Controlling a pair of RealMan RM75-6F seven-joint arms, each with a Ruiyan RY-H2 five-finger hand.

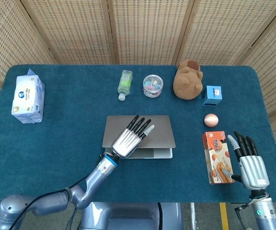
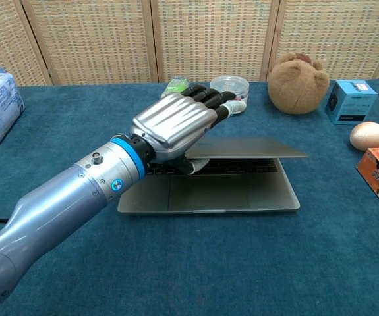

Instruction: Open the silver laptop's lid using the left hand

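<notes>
The silver laptop (image 1: 160, 133) lies at the middle of the blue table (image 1: 70, 129), its lid (image 2: 258, 149) raised partway above the keyboard base (image 2: 209, 195). My left hand (image 1: 127, 139) is at the lid's left front part. Its fingers lie stretched over the top of the lid, and in the chest view the thumb sits under the lid's edge, so my left hand (image 2: 173, 125) holds the lid between them. My right hand (image 1: 251, 164) is held open above the table's near right edge, beside a snack box, holding nothing.
A tissue pack (image 1: 27, 98) sits far left. Along the back stand a small bottle (image 1: 125, 84), a round clear container (image 1: 152, 85), a brown plush toy (image 1: 187, 79) and a blue box (image 1: 212, 95). An egg (image 1: 211, 120) and an orange snack box (image 1: 217, 157) lie right of the laptop.
</notes>
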